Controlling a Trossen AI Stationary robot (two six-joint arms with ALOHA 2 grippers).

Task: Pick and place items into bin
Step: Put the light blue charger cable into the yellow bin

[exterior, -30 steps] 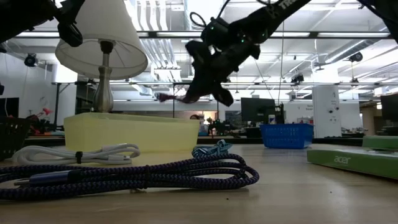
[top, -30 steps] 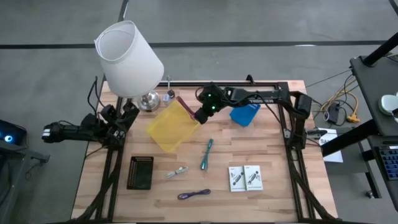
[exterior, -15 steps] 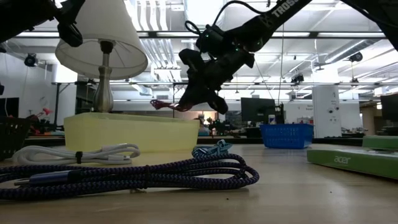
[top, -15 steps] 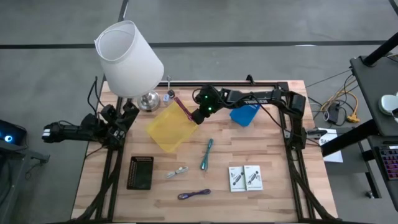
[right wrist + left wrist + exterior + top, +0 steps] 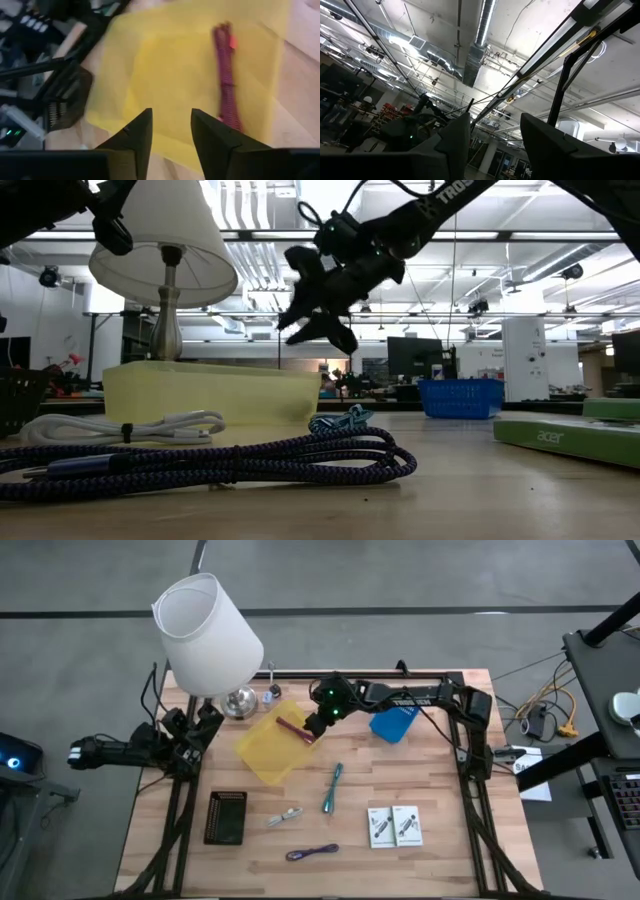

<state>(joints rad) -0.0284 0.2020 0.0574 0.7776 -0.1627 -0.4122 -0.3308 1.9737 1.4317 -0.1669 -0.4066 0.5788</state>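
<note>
— Where is the purple stick (image 5: pixel 291 727)?
— Inside the yellow bin (image 5: pixel 262 760), lying near the wall closest to the right gripper (image 5: pixel 311 727). That gripper hovers over the bin's edge with its fingers apart, holding nothing.
— And the other items?
— On the surface (image 5: pixel 440 790): the teal cord (image 5: pixel 331 787) just beside the bin, the silvery-white piece (image 5: pixel 284 816) and purple cord (image 5: pixel 311 853) nearer the front edge, two white packets (image 5: pixel 393 825) to the right.
— The left gripper (image 5: pixel 490 145)?
— Parked above the surface's left side, pointing at the ceiling, fingers apart and empty, below the white lamp (image 5: pixel 208 635).
</note>
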